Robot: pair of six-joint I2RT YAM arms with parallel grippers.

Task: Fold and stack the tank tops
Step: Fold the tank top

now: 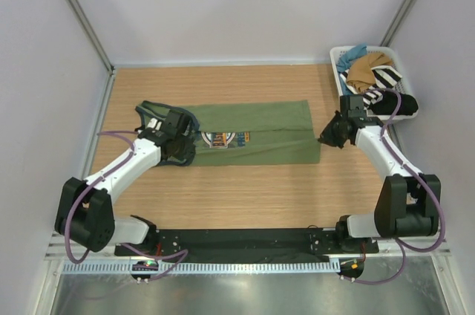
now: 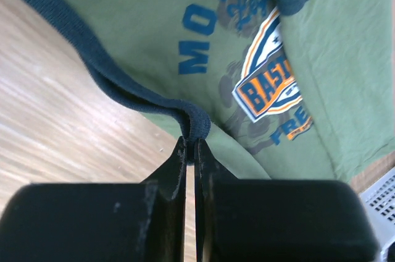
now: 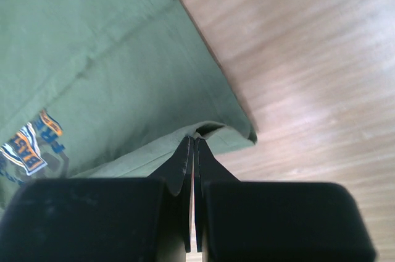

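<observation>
The olive green cotton tank top with dark blue-grey trim [image 1: 260,133] lies partly folded on the wooden surface [image 1: 245,189], left of and nearer the arms than the white plastic basket [image 1: 335,53]. Its hem end points towards the basket. The left end effector [image 2: 190,146] is closed on the dark trim [image 2: 92,64] at the end away from the basket. The right end effector [image 3: 194,141] is clamped on a hem corner at the end beside the basket, on the long edge farther from it. The plain tan-brown tank top [image 1: 365,70] sits inside the basket among other clothes.

The step looks like a lengthwise fold, carrying the pinched long edge over to the one nearer the basket. To do it well, both arms should lift only enough to clear the cloth and stay spread so the edge is taut. They should travel at a matched pace and set the edge down square on the other before letting go. Uneven speed would probably skew the fold.
</observation>
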